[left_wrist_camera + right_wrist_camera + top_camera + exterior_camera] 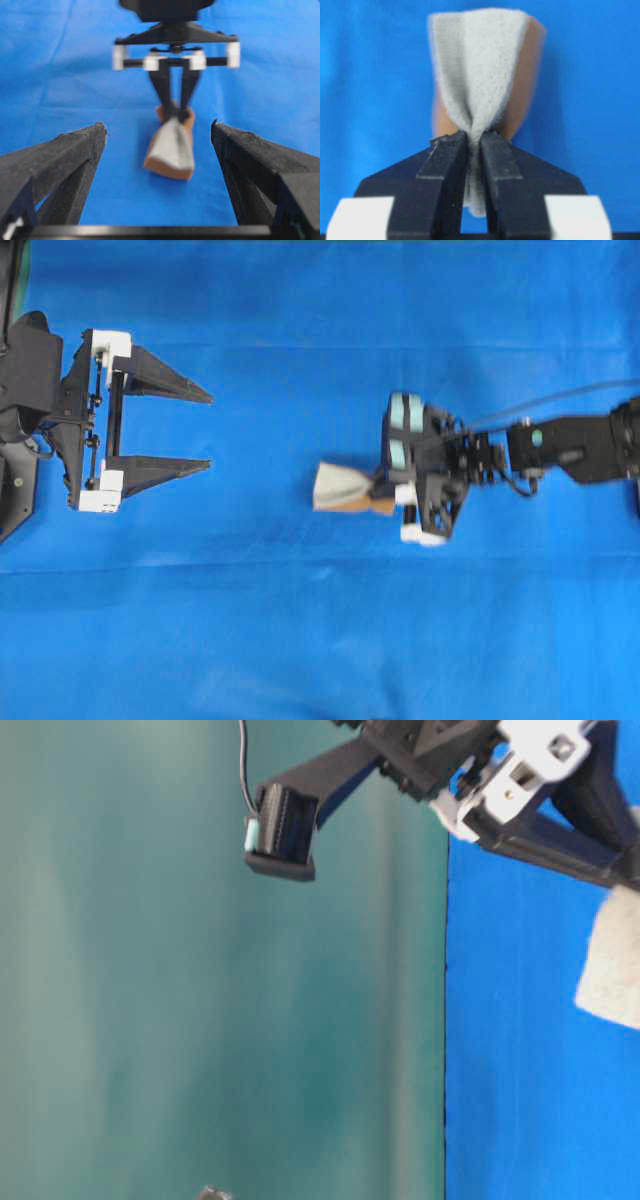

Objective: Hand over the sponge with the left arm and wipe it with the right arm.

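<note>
The small soft sponge (pixel 480 70) has a fuzzy, whitish-grey top like felt and a smooth orange-brown bottom. The bright blue cloth (pixel 300 640) over the table looks matt, with soft creases. The left arm's 2 long black fingers (pixel 65 160) look like rough, grainy, dull plastic. The white brackets (pixel 100 502) look like smooth plastic. The right arm's pale teal patches (pixel 405 412) look smooth.

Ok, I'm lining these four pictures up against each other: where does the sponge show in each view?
Overhead: the sponge lies just right of centre, pinched at its right end by the right gripper.
Table-level: a pale corner at the right edge.
Left wrist: centre, between the open fingers of the left gripper.
Right wrist: upper centre, squeezed between black fingers.
Shared landmark: the blue cloth.
</note>
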Controlling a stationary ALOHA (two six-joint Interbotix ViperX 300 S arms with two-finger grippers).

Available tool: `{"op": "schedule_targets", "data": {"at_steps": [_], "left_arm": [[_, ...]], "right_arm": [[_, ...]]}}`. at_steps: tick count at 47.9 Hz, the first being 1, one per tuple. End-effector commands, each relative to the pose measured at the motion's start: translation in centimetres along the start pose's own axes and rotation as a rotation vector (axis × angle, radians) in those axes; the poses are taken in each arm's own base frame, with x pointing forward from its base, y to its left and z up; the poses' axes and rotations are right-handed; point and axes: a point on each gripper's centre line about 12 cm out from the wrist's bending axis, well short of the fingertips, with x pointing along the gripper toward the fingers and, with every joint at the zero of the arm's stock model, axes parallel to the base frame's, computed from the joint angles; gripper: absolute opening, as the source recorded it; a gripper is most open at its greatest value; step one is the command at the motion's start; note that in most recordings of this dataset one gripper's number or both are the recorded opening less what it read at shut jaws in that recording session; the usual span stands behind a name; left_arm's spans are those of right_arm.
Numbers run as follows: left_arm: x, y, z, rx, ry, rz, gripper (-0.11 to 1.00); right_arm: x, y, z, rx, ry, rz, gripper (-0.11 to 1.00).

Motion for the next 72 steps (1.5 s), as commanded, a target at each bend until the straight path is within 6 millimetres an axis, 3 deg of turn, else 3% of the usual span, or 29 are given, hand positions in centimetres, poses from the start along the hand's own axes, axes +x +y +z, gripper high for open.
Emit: {"op": "schedule_targets", "data": {"at_steps": [1, 11, 15, 21, 29, 53, 61, 72], "left_arm": [[0.0, 0.0, 0.6, 0.003, -0.022, -0.001, 0.84], [0.0, 0.0, 0.5, 0.003, -0.017, -0.001, 0.84], [0.1, 0.0, 0.5, 0.003, -0.015, -0.001, 0.84], [0.0, 0.0, 0.5, 0.003, -0.017, -0.001, 0.84], [0.0, 0.1, 0.5, 0.002, -0.017, 0.005, 0.84], [0.0, 0.2, 0.6, 0.002, -0.021, 0.006, 0.84], [0.1, 0.2, 0.6, 0.002, -0.021, 0.006, 0.84], [0.1, 0.2, 0.6, 0.002, -0.020, 0.006, 0.84]], "right_arm": [[-0.4, -3.2, 0.8, 0.014, -0.016, -0.059, 0.14], [-1.1, -9.3, 1.0, 0.042, -0.027, -0.171, 0.14], [-1.4, -10.6, 0.9, 0.048, -0.026, -0.195, 0.14], [-1.4, -10.7, 0.8, 0.050, -0.023, -0.197, 0.14], [-1.0, -8.7, 0.8, 0.036, -0.020, -0.159, 0.14], [-0.2, 4.6, 0.1, -0.001, -0.003, 0.085, 0.14], [-0.4, 6.3, 0.4, -0.020, -0.013, 0.116, 0.14], [-0.2, 4.9, 0.6, -0.012, -0.005, 0.088, 0.14]]}}
